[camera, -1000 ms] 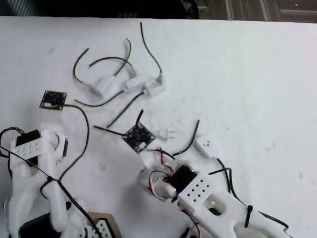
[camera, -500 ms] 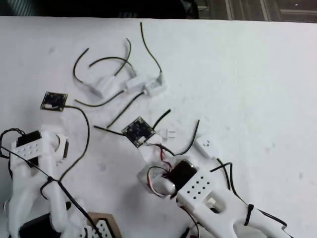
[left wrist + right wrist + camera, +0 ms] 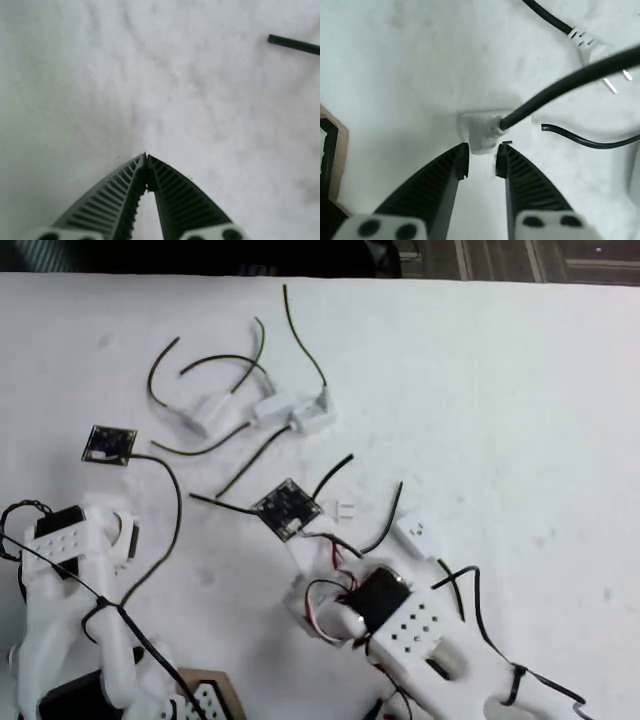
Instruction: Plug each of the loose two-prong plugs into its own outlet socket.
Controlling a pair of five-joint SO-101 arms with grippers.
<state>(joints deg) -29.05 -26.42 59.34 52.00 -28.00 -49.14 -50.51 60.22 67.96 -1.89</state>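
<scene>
Currently we are nipping the plug [image 3: 479, 131] in the right gripper [image 3: 480, 161] tips, cable [image 3: 560, 85] leading ahead; left gripper [image 3: 146, 161] closed, empty.

Table [image 3: 520, 390] looks like matt white cloth, plug [image 3: 480, 131] smooth white plastic, cord [image 3: 560, 82] matt black, right gripper [image 3: 481, 160] ribbed dark plastic.

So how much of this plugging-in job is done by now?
Possibly some: the white pieces at the far side lie bunched together, maybe mated. In hand: the right end effector pinches a wired piece. To do: the plug lies loose, prongs bare, apart from the socket. The left end effector is shut on nothing.
</scene>
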